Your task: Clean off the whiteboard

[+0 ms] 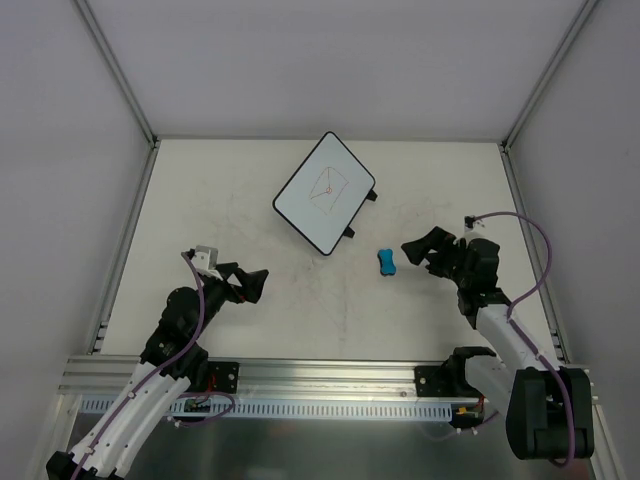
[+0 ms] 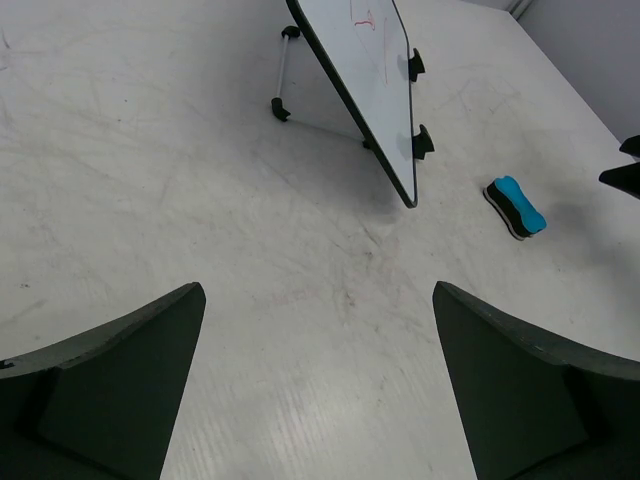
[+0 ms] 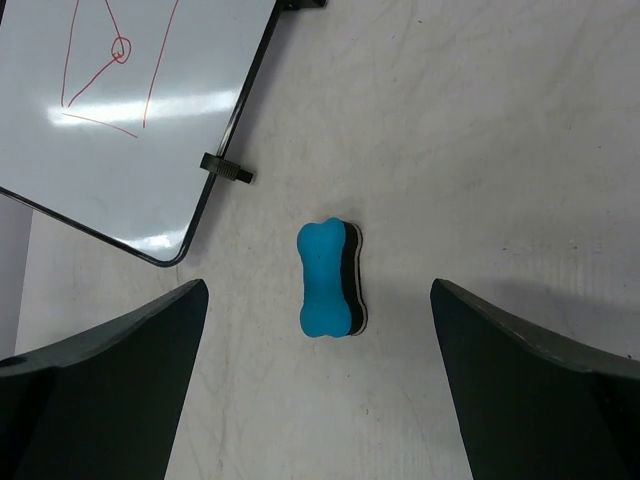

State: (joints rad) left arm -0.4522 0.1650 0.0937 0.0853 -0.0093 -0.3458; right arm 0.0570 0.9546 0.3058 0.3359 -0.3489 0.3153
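The whiteboard [image 1: 325, 193] stands tilted on a small stand at the middle back of the table, with red scribbles on its face. It also shows in the left wrist view [image 2: 365, 75] and the right wrist view [image 3: 130, 110]. A blue bone-shaped eraser [image 1: 386, 261] lies on the table just right of the board's near corner; it also shows in the right wrist view [image 3: 328, 279] and the left wrist view [image 2: 516, 207]. My right gripper [image 1: 422, 250] is open and empty, just right of the eraser. My left gripper [image 1: 250, 283] is open and empty, at the near left.
The board's stand leg [image 2: 283, 75] rests on the table behind it. Metal frame posts [image 1: 115, 70] and grey walls bound the table on the left, right and back. An aluminium rail [image 1: 330, 375] runs along the near edge.
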